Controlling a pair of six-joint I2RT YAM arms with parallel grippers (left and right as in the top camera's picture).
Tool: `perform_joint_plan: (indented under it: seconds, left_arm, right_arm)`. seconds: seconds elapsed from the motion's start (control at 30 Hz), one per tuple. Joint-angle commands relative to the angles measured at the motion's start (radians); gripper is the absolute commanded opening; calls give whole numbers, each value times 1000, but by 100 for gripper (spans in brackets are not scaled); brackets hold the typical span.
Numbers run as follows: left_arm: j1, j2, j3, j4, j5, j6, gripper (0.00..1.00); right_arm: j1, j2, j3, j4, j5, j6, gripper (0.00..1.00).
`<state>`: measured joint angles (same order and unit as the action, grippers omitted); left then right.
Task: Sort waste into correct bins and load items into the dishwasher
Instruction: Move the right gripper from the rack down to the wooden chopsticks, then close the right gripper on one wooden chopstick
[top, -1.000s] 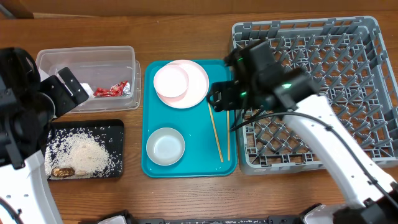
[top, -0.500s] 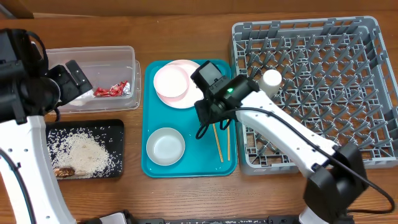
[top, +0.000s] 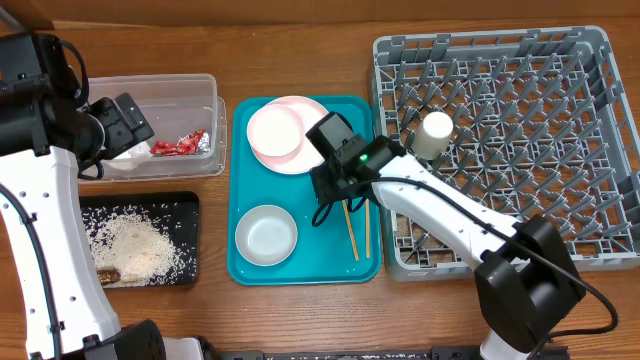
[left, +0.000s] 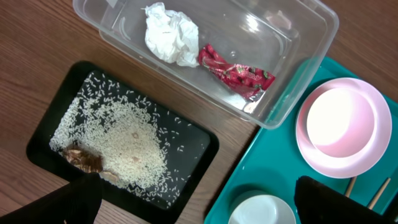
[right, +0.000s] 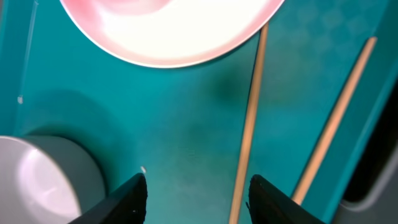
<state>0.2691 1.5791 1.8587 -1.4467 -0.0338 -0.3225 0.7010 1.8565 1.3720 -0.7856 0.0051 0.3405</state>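
Two arms work a wooden desk (top: 300, 320). At far left, the left gripper (left: 199, 186) hangs over the clear tub (top: 140, 88), its fingers spread wide and empty. Inside the tub lie a crumpled white napkin (left: 169, 34) and a red wrapper (left: 239, 76). Beside it, a black tray (top: 190, 205) holds loose rice (top: 135, 245). On the teal tray (top: 240, 180) at centre sit a pink plate (left: 323, 158) carrying a smaller white dish (left: 339, 118), a pale bowl (top: 266, 235) and two wooden chopsticks (right: 249, 124). The right gripper (right: 198, 193) hovers low over them, fingers parted astride one stick without clamping it. At right, a white cup (top: 435, 135) sits in the grey dish rack (top: 590, 150).
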Motion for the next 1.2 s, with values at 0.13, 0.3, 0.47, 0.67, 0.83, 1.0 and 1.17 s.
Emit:
perform_joint_plan:
  seconds: [0.13, 0.3, 0.47, 0.67, 0.83, 1.0, 1.17]
  left_arm:
    - [5, 34, 0, 1, 7, -14, 100]
    - [5, 37, 0, 1, 7, -14, 100]
    - [5, 37, 0, 1, 7, -14, 100]
    - [5, 37, 0, 1, 7, -14, 100]
    - [5, 37, 0, 2, 7, -14, 100]
    - [5, 37, 0, 4, 7, -14, 100]
    - [5, 37, 0, 4, 7, -14, 100]
  right_arm:
    - [3, 2, -119, 102, 8, 5, 57]
    - [3, 3, -124, 109, 24, 5, 57]
    - [3, 3, -180, 215, 32, 5, 57]
    - [3, 3, -297, 361, 100, 5, 57]
    - [3, 3, -300, 363, 99, 5, 56]
    - [3, 3, -350, 397, 100, 5, 56]
    - [2, 3, -406, 475, 99, 5, 57]
